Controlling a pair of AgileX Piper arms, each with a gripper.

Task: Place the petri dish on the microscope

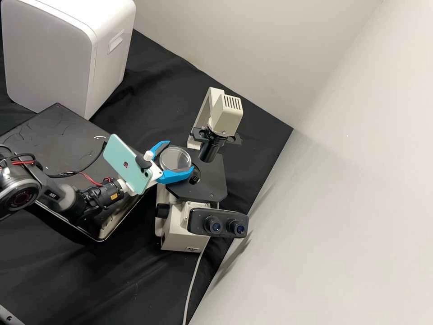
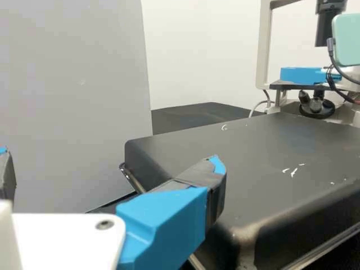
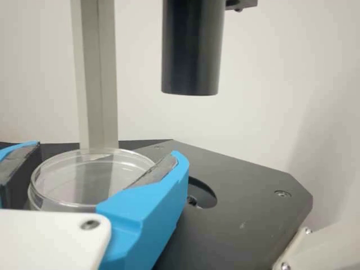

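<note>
Your right gripper (image 1: 178,158) is clamped on the petri dish (image 3: 84,179), a blue finger on each side of its rim. Dish sits level over the microscope stage (image 1: 212,183), just beside the round opening. Left gripper (image 2: 109,160) is spread wide, holding nothing.

A black-draped bench (image 1: 158,90) meets plain white walls (image 1: 361,158), a white box (image 1: 58,49) behind.
</note>
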